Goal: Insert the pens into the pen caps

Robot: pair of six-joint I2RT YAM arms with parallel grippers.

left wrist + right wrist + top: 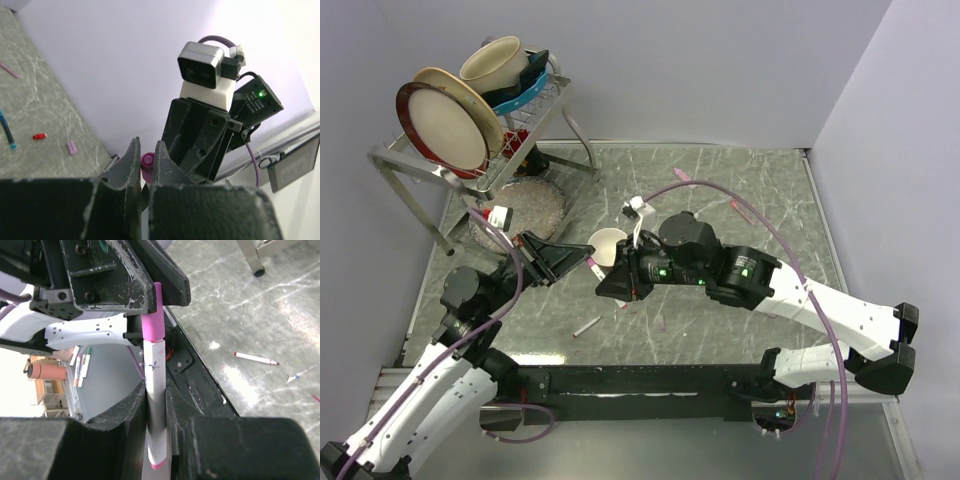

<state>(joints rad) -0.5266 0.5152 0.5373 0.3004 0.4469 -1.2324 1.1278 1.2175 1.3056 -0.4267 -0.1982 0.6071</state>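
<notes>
My left gripper (146, 148) is shut on a pink pen cap (148, 167), held above the table. My right gripper (156, 389) is shut on a white pen (155, 370) with a pink end. The pen's top end sits inside the pink cap (152, 325), which the left fingers (125, 287) pinch. In the top view the two grippers meet just in front of a small white bowl (610, 240), the left gripper (575, 262) facing the right gripper (612, 280). A loose white pen (587, 326) lies on the table below them.
A dish rack (535, 110) with plates and a cup stands at the back left. Pink pens (682, 178) lie at the back. In the left wrist view a blue pen (7, 131), a red cap (39, 136) and a lilac cap (72, 147) lie on the table.
</notes>
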